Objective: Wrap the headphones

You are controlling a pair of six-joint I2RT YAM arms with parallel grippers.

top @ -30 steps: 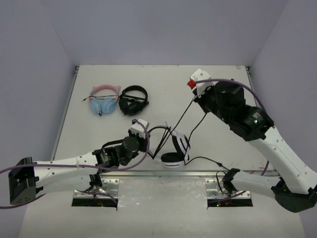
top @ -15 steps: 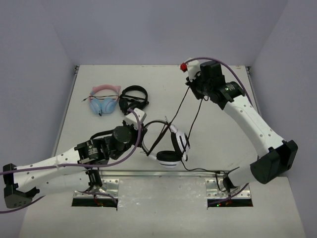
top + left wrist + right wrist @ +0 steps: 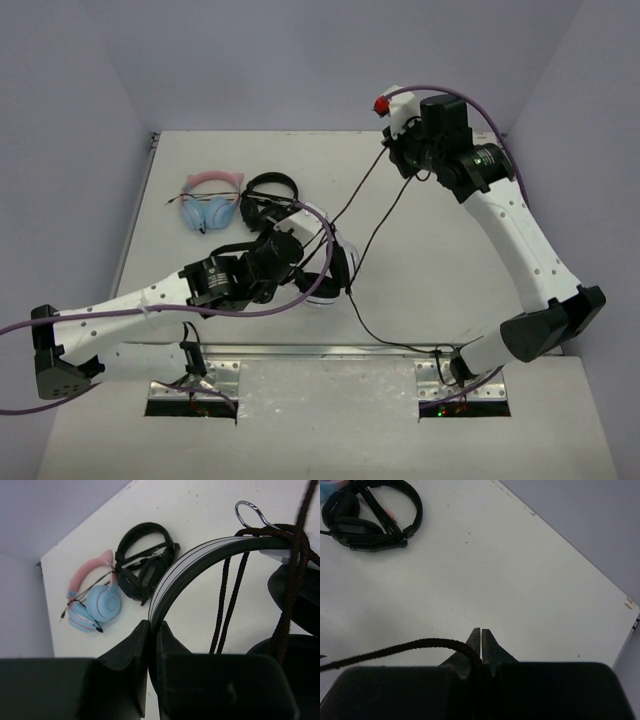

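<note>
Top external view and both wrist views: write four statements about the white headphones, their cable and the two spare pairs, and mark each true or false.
1. The left gripper is shut on the headphones, at the white band. True.
2. The right gripper is open and empty. False: it is shut on the cable.
3. In the top view the pink-and-blue pair lies to the right of the all-black pair. False: it lies to the left, both of them on the table.
4. The cable stretches from the right gripper toward the headphones. True.
</note>
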